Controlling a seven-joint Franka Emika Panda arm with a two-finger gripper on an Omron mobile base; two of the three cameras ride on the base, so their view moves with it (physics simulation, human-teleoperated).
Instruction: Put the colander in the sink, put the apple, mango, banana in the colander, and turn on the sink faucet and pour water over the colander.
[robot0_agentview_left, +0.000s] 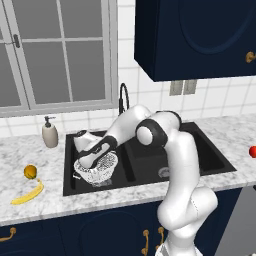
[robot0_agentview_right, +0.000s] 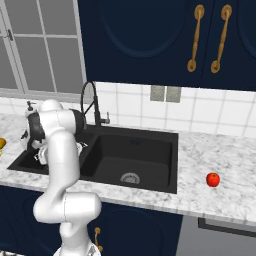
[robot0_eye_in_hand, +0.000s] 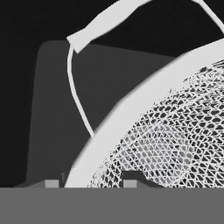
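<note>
The white colander (robot0_agentview_left: 102, 169) rests in the left basin of the black sink (robot0_agentview_left: 205, 152). My gripper (robot0_agentview_left: 86, 161) is down at the colander's left rim. In the hand view the gripper (robot0_eye_in_hand: 91, 183) straddles the rim of the colander (robot0_eye_in_hand: 166, 140), fingertips (robot0_eye_in_hand: 52, 183) apart with a small gap on each side, so it is open and holds nothing. The mango (robot0_agentview_left: 30, 171) and banana (robot0_agentview_left: 28, 194) lie on the counter left of the sink. The apple (robot0_agentview_left: 253, 151) (robot0_agentview_right: 213, 179) sits on the counter far right. The black faucet (robot0_agentview_left: 122, 96) (robot0_agentview_right: 90, 97) stands behind the sink.
A white soap pump bottle (robot0_agentview_left: 49, 132) stands left of the sink, near its back left corner. The right basin (robot0_agentview_right: 132, 160) holds just its silver drain. Dark upper cabinets (robot0_agentview_left: 195, 35) hang above the counter, and a window (robot0_agentview_left: 55, 50) sits behind the faucet.
</note>
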